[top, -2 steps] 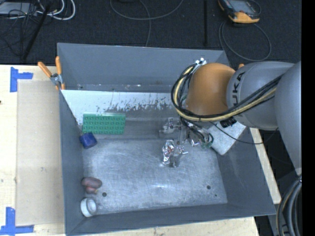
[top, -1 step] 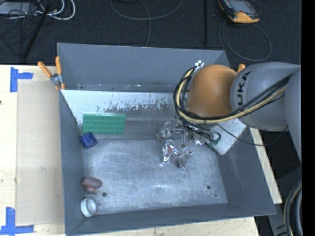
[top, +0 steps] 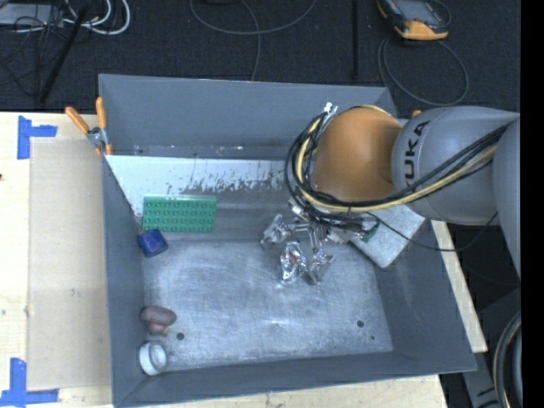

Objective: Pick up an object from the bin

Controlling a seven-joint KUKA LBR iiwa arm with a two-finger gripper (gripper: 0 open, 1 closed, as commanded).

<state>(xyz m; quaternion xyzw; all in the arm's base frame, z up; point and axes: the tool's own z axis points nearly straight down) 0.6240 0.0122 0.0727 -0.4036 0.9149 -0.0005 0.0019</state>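
Green studded plate (top: pixel 178 214) lies well left of the fingers (top: pixel 294 265), whose spread I cannot tell.

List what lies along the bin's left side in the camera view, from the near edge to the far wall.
white ball → pinkish-brown lump → small blue block → green studded plate

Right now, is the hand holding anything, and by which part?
It cannot be told. The hand is low over the middle of the bin; the green plate, blue block, brownish lump and white ball lie apart from it.
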